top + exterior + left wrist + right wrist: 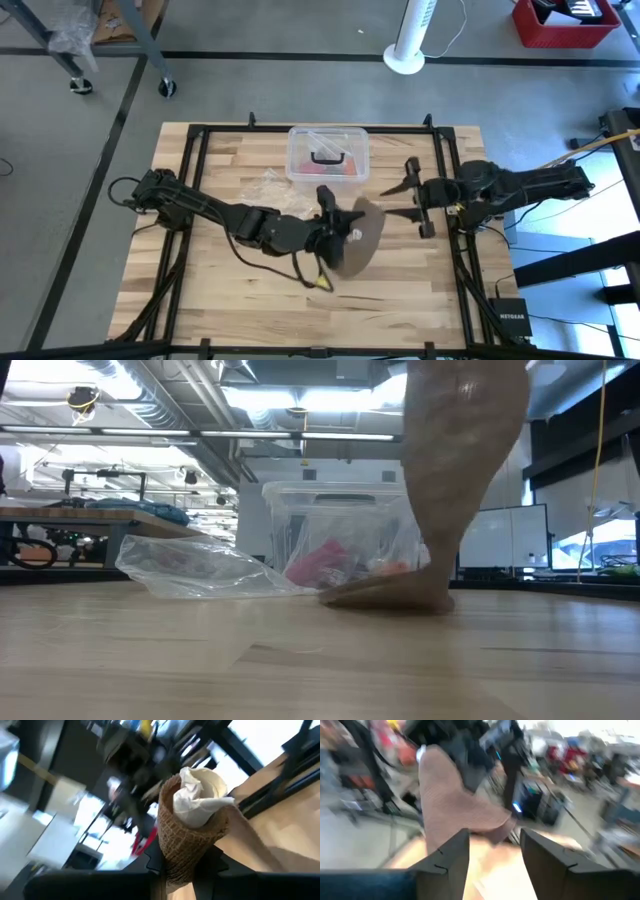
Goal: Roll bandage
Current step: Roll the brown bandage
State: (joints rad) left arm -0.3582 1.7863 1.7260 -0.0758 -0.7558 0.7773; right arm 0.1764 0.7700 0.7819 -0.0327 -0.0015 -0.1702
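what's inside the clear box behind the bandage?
Through the clear box wall, the low view shows pink and orange items, too unclear to identify. The hanging bandage covers the box's right part, so contents there are hidden.

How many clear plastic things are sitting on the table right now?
2: the lidded plastic box at the table's far middle, and the thin plastic bag beside it, toward the left arm. None looks hidden.

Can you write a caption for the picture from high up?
Left gripper holds the brown bandage mid-table while the open right gripper waits beside it.

two dark jointed arms [250,222] with black cables and flat-fingered tools [412,200].
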